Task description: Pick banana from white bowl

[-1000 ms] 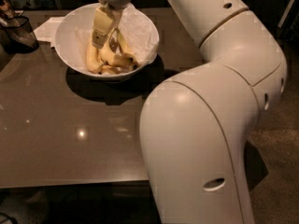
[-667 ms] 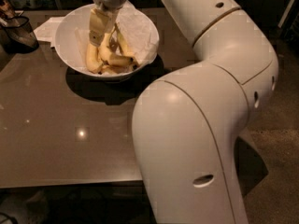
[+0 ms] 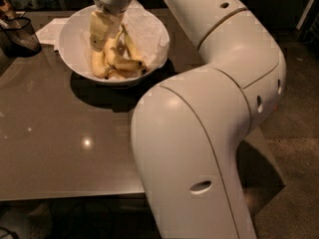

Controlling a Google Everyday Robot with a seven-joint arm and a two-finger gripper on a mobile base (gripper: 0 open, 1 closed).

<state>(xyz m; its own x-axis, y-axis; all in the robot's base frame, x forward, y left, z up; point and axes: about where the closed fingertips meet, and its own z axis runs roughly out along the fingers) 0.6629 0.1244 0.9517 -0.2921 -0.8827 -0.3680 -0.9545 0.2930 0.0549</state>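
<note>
The white bowl point(image 3: 75, 34) stands at the back of the dark table, lined with crumpled white paper. Several bananas lie in it. The thick, strongly curved deep yellow banana point(image 3: 119, 61) lies in the middle, with a slimmer one point(image 3: 131, 45) behind it and another point(image 3: 98, 67) to its left. My gripper point(image 3: 108, 34) reaches down from the top edge into the bowl, right over the upper end of the curved banana. It hides part of the bananas.
My large white arm point(image 3: 199, 133) fills the right and front of the view and hides the table's right side. A dark holder point(image 3: 17, 34) and a white napkin point(image 3: 50, 30) lie at the back left. The glossy tabletop point(image 3: 65, 143) stretches to the front left.
The gripper has shifted slightly left and lower in the bowl. The arm's elbow has swung left, closer to the camera. The bananas lie as before.
</note>
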